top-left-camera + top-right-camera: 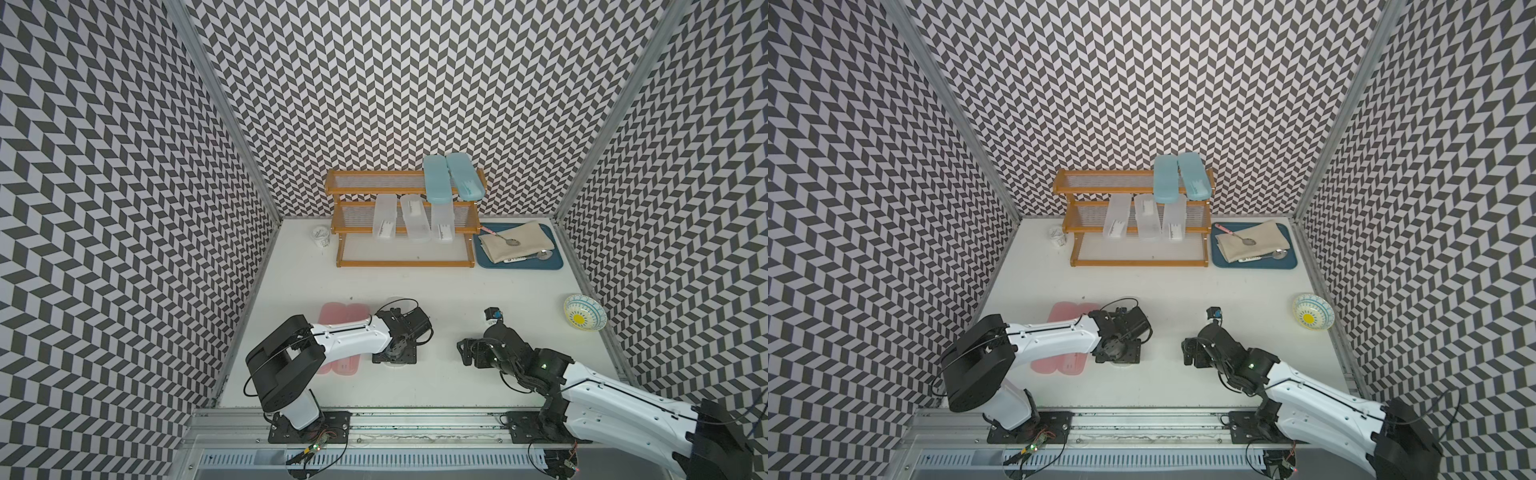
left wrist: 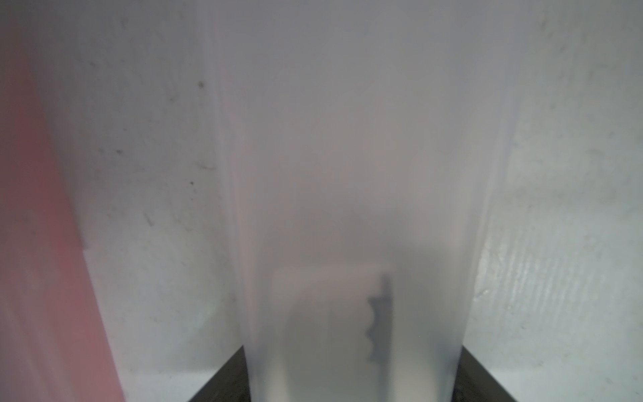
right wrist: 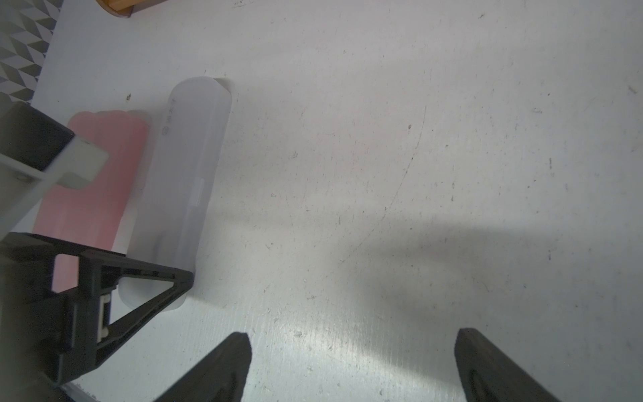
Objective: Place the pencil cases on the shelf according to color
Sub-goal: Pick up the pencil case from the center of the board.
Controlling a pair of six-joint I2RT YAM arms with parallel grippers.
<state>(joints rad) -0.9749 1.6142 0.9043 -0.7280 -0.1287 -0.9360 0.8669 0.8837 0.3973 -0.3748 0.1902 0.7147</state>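
Frosted case [image 2: 348, 156], label [image 2: 323, 296] unreadable, clamped in left jaws; right jaws spread wide.

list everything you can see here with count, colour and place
table: one, white
shelf: one, orange-brown, back of table
blue pencil cases: two, light blue, top tier
clear pencil cases: three, frosted, middle tier
pink pencil cases: two, pink, table, under left arm
fourth clear case: one, frosted, table, beside pink pencil cases
cup: one, white, left of shelf
tray: one, dark blue, right of shelf
cloth: one, beige, on tray
spoons: two, silver, on tray
bowl: one, patterned, table's right edge
left gripper: one, black, jaws shut on fourth clear case
right gripper: one, black, jaws open over table
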